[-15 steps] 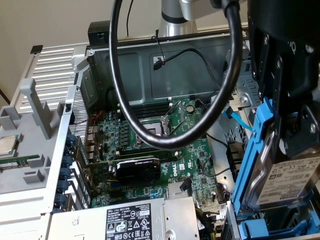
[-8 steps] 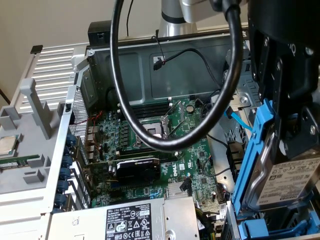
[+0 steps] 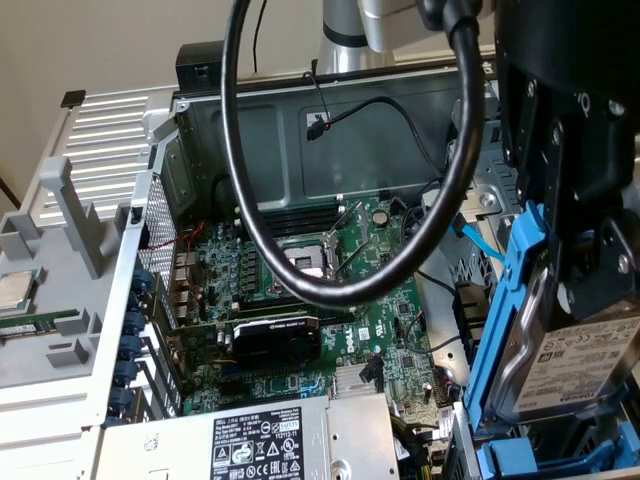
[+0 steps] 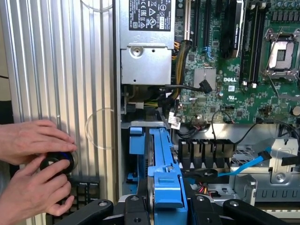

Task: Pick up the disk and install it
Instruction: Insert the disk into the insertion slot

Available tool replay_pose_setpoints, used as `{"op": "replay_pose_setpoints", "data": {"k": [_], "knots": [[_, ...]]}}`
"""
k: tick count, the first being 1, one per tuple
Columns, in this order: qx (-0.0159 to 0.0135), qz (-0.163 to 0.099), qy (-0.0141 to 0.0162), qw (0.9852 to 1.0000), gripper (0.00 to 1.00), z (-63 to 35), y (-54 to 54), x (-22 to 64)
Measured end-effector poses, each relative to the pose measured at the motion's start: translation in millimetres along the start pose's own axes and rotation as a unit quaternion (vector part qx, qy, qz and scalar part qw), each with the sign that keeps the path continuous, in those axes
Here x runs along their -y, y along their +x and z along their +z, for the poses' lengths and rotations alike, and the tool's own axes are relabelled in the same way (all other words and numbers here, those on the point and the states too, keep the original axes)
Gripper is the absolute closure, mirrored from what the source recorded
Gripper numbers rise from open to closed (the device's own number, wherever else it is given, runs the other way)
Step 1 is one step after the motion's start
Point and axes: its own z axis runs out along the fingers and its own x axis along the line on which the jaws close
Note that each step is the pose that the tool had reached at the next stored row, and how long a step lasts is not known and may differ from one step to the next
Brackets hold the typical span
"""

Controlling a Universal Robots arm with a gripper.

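At the lower right of the exterior view, the gripper [image 3: 575, 265] pinches the disk [image 3: 580, 365] by its blue plastic frame [image 3: 505, 300], holding it on edge beside the motherboard [image 3: 330, 300], apparently lined up for a drive bay.

A black cable loop [image 3: 229, 130] hangs across the open case [image 3: 300, 150]; a person's hands [image 4: 30, 140] crowd the ribbed panel [image 4: 56, 70].

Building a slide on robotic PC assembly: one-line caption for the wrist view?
The tool grips the disk by its blue frame at the open computer case; a person's hands are on a round black knob.
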Motion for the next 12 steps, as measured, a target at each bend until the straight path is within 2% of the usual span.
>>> {"op": "replay_pose_setpoints", "data": {"k": [12], "knots": [[0.0, 0.0, 0.0, 1.0, 0.63, 1.6, 0.0, -0.4]]}}
